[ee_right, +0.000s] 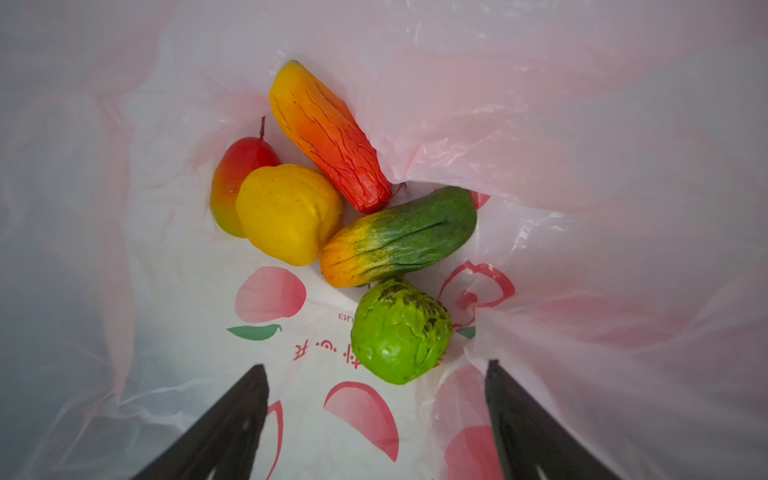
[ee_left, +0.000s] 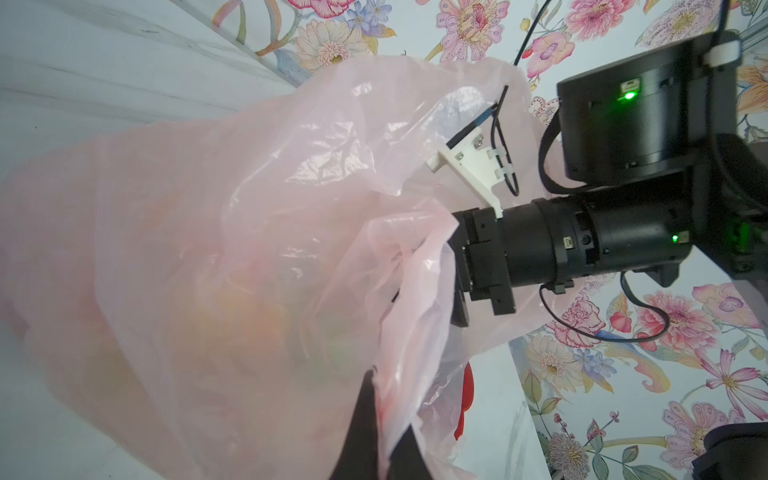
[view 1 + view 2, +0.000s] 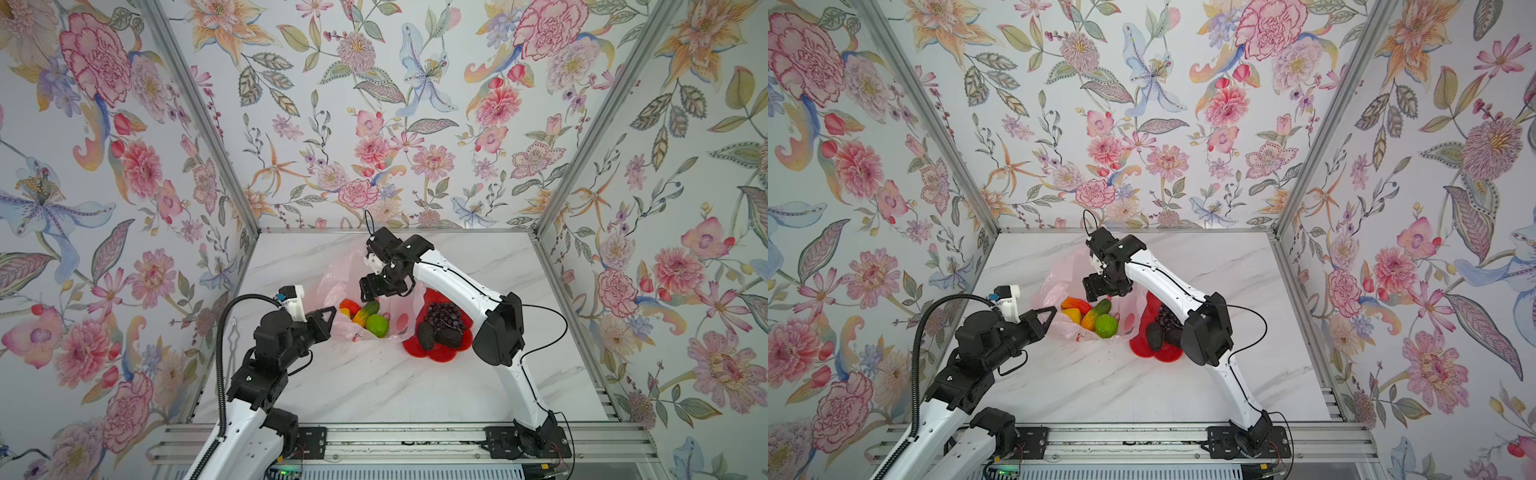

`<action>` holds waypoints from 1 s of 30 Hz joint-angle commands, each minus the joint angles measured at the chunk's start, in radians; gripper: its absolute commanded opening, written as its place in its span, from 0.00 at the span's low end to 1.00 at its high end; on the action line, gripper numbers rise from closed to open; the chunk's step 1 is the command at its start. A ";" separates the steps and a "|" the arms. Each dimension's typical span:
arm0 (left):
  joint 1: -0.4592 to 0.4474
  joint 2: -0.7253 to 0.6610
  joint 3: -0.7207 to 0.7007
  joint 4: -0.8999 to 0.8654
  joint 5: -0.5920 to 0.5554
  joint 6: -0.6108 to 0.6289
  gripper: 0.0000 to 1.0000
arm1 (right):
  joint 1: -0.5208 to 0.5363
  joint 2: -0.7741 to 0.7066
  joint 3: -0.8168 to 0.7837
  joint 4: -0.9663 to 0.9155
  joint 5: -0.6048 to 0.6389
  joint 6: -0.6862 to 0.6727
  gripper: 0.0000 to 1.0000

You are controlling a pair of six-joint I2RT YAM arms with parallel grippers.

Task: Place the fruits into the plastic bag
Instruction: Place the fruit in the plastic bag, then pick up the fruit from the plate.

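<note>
The pink plastic bag (image 3: 345, 270) lies open on the marble table. My left gripper (image 3: 332, 309) is shut on its near rim (image 2: 399, 332) and holds the mouth up. Several fruits lie inside: lime (image 1: 399, 332), green-orange mango (image 1: 399, 237), red-orange piece (image 1: 328, 133), yellow lemon (image 1: 286, 212) and red apple (image 1: 237, 174). Over the bag's mouth hangs my right gripper (image 1: 376, 365), open and empty, with the lime just beyond its fingertips. Purple grapes (image 3: 444, 316) and two black avocados (image 3: 426, 336) sit in the red dish (image 3: 440, 355), right of the bag.
The red dish touches the bag's right side, under my right forearm (image 3: 457, 282). Bare marble table (image 3: 374, 386) stretches from the bag to the front aluminium rail (image 3: 395, 440). Floral walls close in the back and both sides.
</note>
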 commanded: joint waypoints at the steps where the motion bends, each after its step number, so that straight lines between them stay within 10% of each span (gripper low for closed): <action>1: 0.010 0.001 -0.018 0.033 0.011 -0.016 0.00 | 0.007 -0.087 0.057 -0.019 -0.022 0.023 0.84; 16: 0.010 -0.007 -0.024 0.029 0.013 -0.009 0.00 | -0.027 -0.307 0.142 -0.020 0.099 0.060 0.87; 22: 0.010 0.015 -0.033 0.053 0.026 -0.006 0.00 | -0.199 -0.591 -0.257 -0.018 0.208 0.171 0.99; 30: 0.010 0.022 -0.036 0.070 0.032 -0.007 0.00 | -0.450 -1.041 -1.029 0.124 0.029 0.373 0.99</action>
